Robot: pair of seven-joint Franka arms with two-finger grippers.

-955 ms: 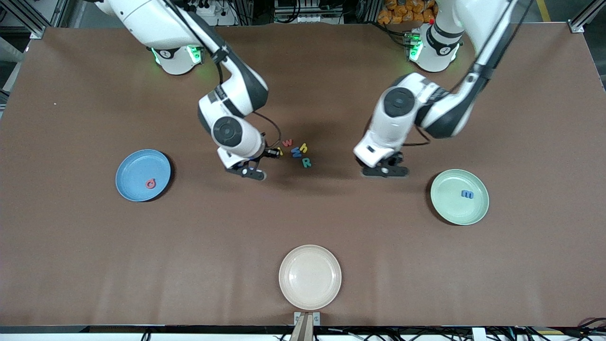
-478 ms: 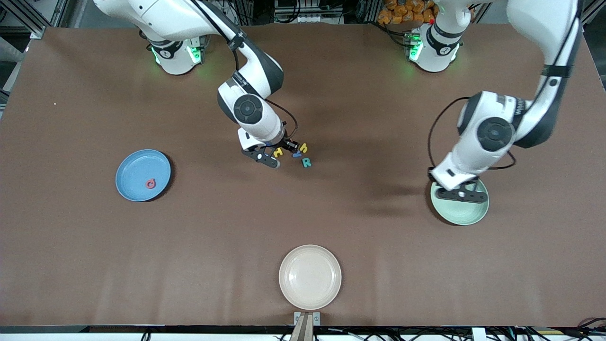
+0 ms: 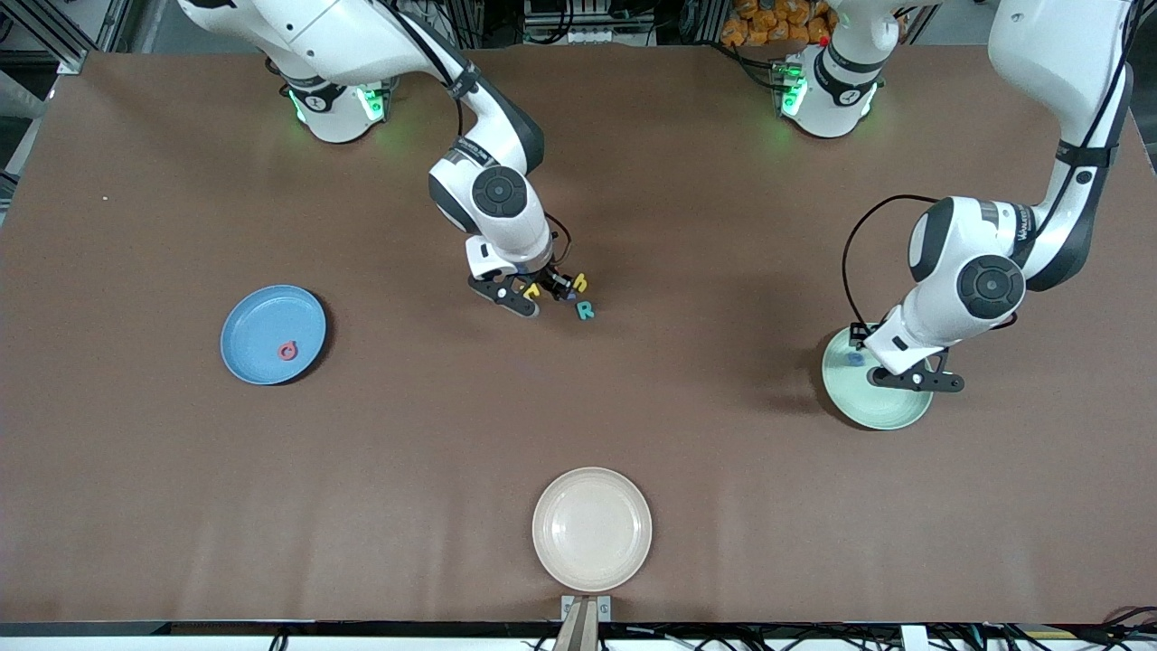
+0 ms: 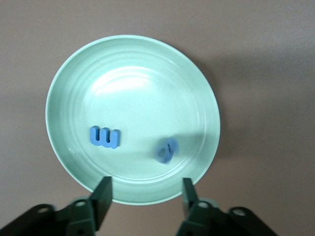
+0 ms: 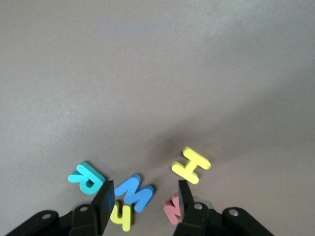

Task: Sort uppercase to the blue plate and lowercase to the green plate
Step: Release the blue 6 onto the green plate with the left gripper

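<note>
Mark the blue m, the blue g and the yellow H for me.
blue m (image 4: 104, 137): left wrist view, on its middle stroke, inside the green plate (image 4: 133, 59).
blue g (image 4: 167, 149): left wrist view, on its loop, same plate.
yellow H (image 5: 191, 165): right wrist view, on its crossbar.

Front view: right hand (image 3: 533, 294) covers most letters; left hand (image 3: 890, 366) hides part of green plate (image 3: 872, 411). Red w (image 5: 172, 209) cut off by right hand's finger.
</note>
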